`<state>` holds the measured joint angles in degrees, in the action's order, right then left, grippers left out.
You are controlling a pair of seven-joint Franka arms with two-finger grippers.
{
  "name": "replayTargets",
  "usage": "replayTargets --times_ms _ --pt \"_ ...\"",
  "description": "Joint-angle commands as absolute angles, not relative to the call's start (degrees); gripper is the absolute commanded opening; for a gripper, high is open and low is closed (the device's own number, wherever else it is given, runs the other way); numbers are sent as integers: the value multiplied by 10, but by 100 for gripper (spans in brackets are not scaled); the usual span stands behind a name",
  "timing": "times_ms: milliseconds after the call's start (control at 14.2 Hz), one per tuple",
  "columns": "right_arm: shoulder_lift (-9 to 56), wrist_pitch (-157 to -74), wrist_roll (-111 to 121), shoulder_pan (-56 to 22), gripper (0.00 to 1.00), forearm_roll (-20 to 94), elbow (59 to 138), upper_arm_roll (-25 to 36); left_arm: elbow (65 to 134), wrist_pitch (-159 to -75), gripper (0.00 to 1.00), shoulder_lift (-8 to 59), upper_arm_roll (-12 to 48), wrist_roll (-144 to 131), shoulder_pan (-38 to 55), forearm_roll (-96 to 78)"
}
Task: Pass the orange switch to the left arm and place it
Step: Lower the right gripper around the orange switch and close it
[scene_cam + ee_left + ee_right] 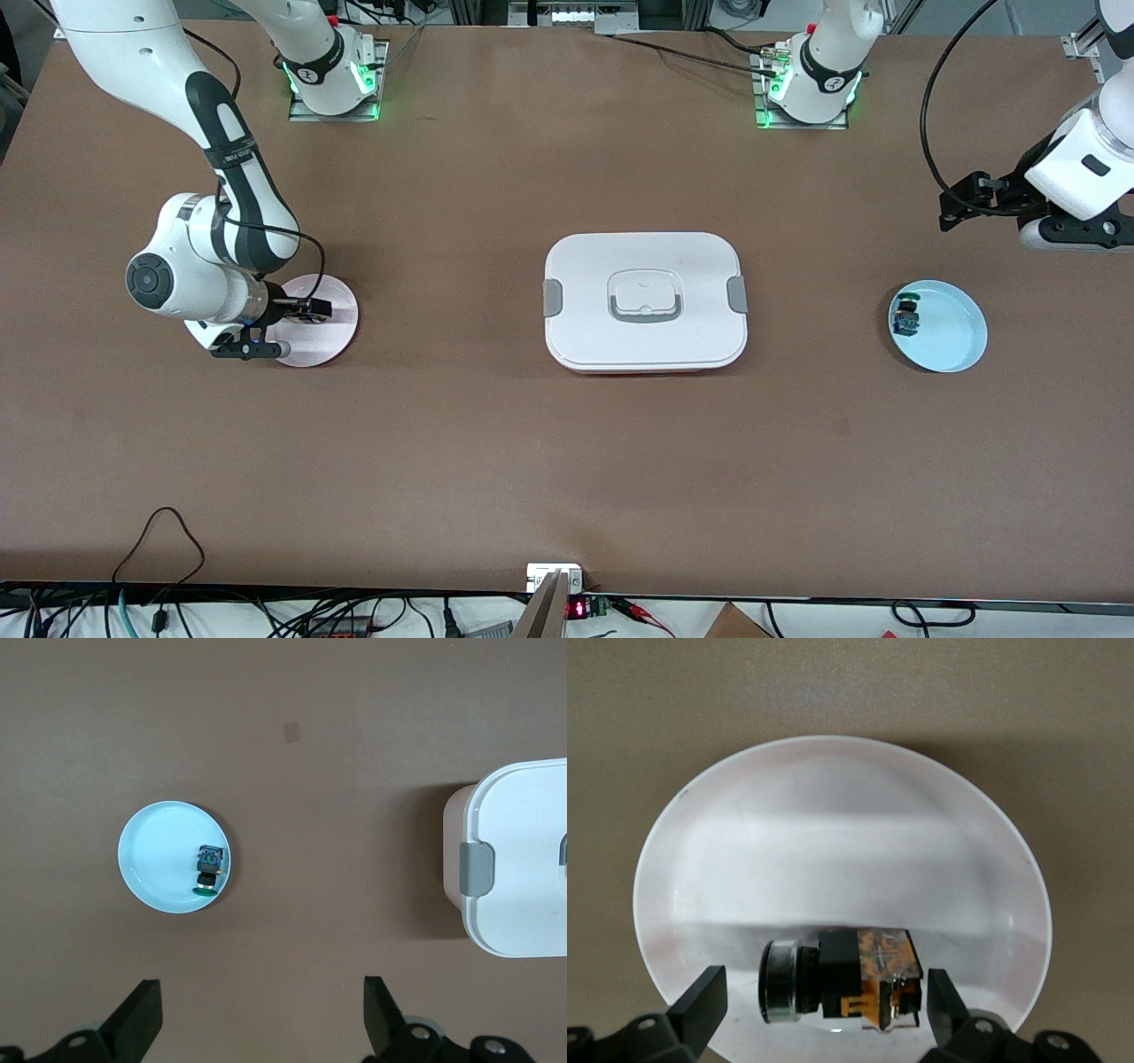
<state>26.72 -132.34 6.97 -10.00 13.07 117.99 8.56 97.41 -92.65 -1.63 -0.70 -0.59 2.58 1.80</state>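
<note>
Brown tabletop (461, 443) fills the scene. Low over a pink plate (341, 306), the right gripper (824, 1005) straddles the orange switch (850, 979) lying there, fingers spread. Mid-table sits the box (645, 301). Left gripper (261, 1014), released, hovers near a blue plate (952, 341).

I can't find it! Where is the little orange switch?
The orange switch lies on the pink plate at the right arm's end of the table, between the right gripper's open fingers.
</note>
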Motion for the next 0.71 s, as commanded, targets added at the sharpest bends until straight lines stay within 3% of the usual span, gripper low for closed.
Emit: replayTargets --times_ms 0,494,635 --pt "273 -1334 81 -101 100 142 1179 85 962 -915 100 -15 -3 7 18 14" --pt "280 -1342 81 -101 100 143 1179 84 962 -915 100 -16 -3 8 18 14" --pt "281 -1342 82 -102 93 143 1179 84 962 -915 100 -16 -3 8 18 14"
